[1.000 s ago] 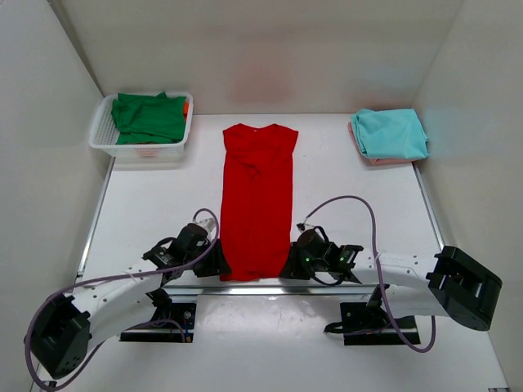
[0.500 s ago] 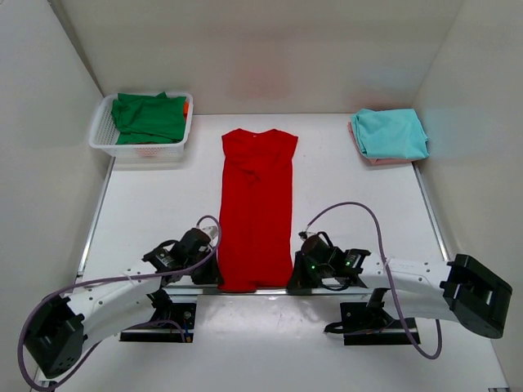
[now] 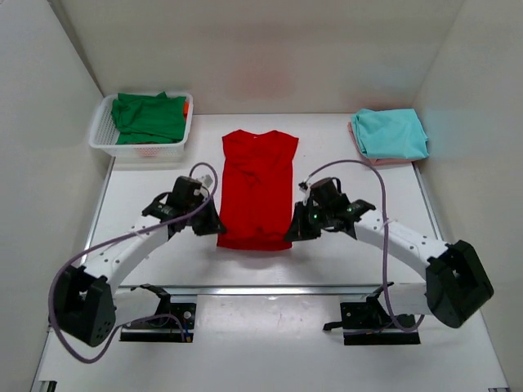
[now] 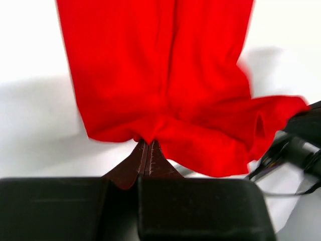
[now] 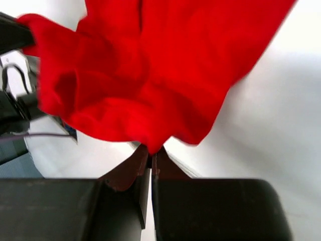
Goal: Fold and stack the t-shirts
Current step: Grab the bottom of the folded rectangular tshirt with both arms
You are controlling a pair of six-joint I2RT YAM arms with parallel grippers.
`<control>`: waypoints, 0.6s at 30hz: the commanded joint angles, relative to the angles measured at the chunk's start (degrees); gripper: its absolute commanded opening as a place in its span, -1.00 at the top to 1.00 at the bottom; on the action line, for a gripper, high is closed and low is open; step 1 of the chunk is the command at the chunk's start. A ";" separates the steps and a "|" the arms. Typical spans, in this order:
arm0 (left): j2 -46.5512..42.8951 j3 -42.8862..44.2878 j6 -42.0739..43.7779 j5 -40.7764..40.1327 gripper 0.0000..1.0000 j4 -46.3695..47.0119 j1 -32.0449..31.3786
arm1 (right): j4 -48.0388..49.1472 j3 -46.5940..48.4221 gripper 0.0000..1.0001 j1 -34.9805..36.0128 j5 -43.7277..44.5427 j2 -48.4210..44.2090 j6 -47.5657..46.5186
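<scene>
The red t-shirt lies mid-table, collar at the far end, its near hem lifted and carried over the lower part. My left gripper is shut on the hem's left corner. On the hem's right corner my right gripper is shut. A folded teal t-shirt rests at the back right on something pink. A dark green t-shirt fills the white basket at the back left.
White walls close in the table on the left, back and right. A metal rail runs along the near edge, with both arm bases just in front of it. An orange item peeks out beside the green cloth in the basket.
Both grippers closed on the red t-shirt's near hem corners, then moved away from the near edge toward the collar, lifting the hem so the shirt looks shorter.
</scene>
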 commanded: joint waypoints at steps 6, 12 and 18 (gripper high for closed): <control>16.43 17.61 4.30 4.35 1.00 5.42 9.93 | -8.57 19.62 1.00 -11.82 -5.06 16.10 -16.10; 31.12 28.07 5.62 3.91 0.97 8.22 13.00 | -9.02 33.42 1.00 -15.87 -4.72 32.09 -20.24; 38.44 32.22 3.09 6.90 -0.04 14.89 16.08 | -7.63 43.54 0.16 -18.95 3.01 38.45 -18.75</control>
